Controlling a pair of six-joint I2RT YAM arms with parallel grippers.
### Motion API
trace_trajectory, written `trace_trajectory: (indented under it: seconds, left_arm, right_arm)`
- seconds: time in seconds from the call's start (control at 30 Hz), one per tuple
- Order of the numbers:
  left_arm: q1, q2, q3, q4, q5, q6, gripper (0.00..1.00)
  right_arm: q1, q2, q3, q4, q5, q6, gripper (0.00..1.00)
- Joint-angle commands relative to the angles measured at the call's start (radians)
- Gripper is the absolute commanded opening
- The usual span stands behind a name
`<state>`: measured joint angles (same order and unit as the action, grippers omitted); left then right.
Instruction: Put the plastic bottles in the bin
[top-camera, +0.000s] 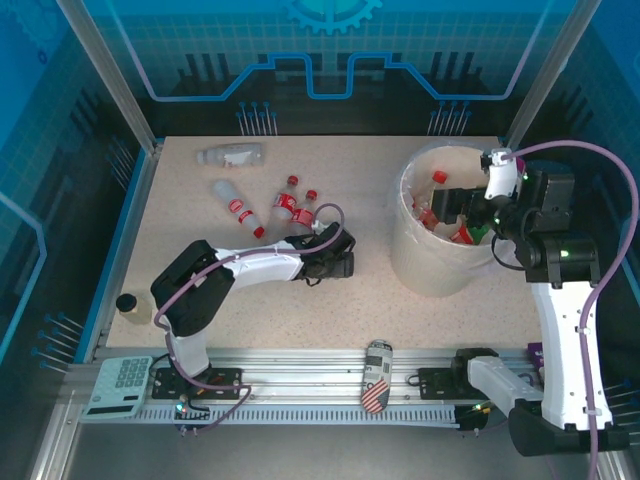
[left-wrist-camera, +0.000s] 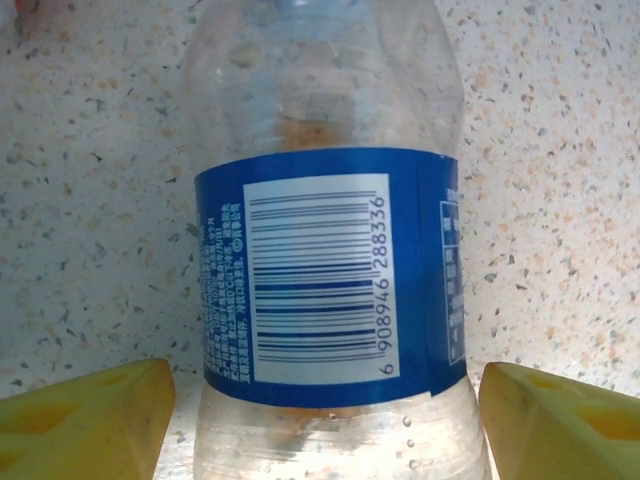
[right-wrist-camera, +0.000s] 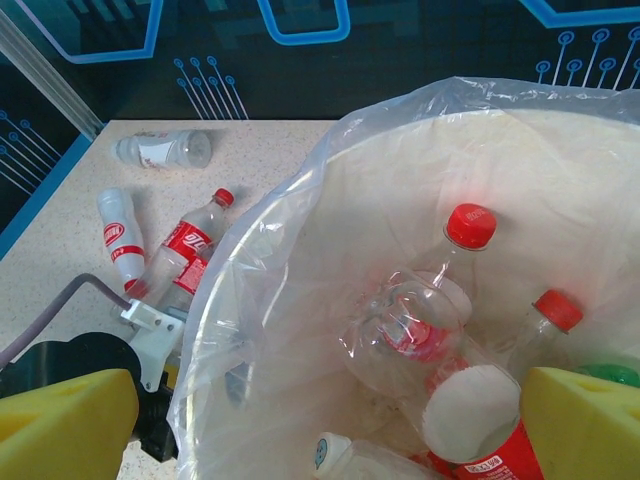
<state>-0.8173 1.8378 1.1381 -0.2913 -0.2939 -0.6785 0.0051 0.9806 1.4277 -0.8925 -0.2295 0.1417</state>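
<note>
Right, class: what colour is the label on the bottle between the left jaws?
Blue label with a white barcode panel; left wrist view shows it best.

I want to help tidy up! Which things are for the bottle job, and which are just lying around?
For the job: the bin; blue-labelled bottle; pale-labelled bottle; white bottle with red label; two red-capped bottles on the table; bottles already in the bin.

Just lying about: flag-patterned can; calculator.
</note>
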Motion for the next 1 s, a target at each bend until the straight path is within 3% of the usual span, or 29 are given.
trace_trajectory:
  seconds: [0.0, 0.2, 0.33, 0.53, 0.73, 0.97]
  left_arm:
    - [-0.001, 0.012, 0.009, -0.013, -0.026, 0.007, 0.73]
    - [0.000, -0.015, 0.009, -0.004, -0.020, 0.028, 0.69]
    - [0.000, -0.093, -0.008, 0.036, -0.007, 0.093, 0.69]
    - [0.004, -0.259, -0.117, 0.208, -0.003, 0.185, 0.69]
    - [0.013, -0.407, -0.261, 0.370, -0.040, 0.238, 0.69]
    - [0.030, -0.426, -0.262, 0.229, -0.024, 0.229, 0.71]
  right_arm:
    - [-0.013, -0.021, -0.009, 0.039, -0.021, 0.000, 0.99]
    - [-0.014, -0.018, 0.002, 0.043, -0.042, 0.000, 0.99]
    - [-0.004, -0.001, 0.055, 0.030, -0.124, 0.002, 0.98]
    - [0.073, 0.046, 0.093, 0.085, -0.239, 0.051, 0.98]
    - [0.264, 0.132, 0.127, 0.107, -0.136, 0.040, 0.98]
    - [0.328, 0.176, 0.139, 0.105, -0.050, 0.029, 0.98]
